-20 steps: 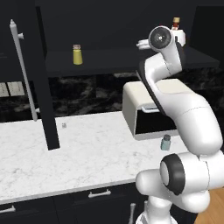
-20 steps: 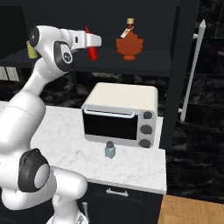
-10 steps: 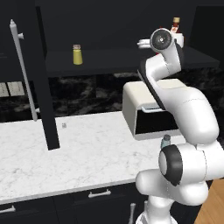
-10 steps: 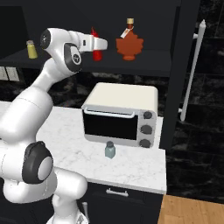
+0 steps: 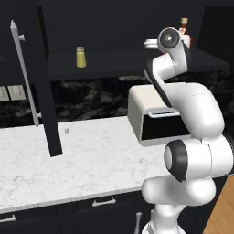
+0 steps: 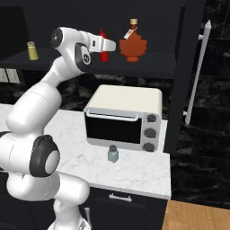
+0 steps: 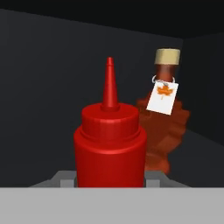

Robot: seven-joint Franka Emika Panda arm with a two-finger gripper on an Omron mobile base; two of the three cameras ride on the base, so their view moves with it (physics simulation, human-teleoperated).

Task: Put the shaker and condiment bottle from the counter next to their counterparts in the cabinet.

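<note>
Operator, your end effector (image 6: 109, 45) is gripping the red bottle (image 7: 109, 146) upright inside the cabinet (image 6: 152, 67), just beside the brown bottle (image 6: 132, 46). Whether its base is touching the shelf, you cannot tell. The shaker (image 6: 113, 154) is standing on the counter (image 6: 134, 173), before the toaster oven (image 6: 123, 117).

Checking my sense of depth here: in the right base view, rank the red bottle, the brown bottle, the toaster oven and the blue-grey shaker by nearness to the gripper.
1. Red bottle, in the gripper.
2. Brown bottle, just right on the shelf.
3. Toaster oven, below on the counter.
4. Blue-grey shaker, in front of the oven.
</note>
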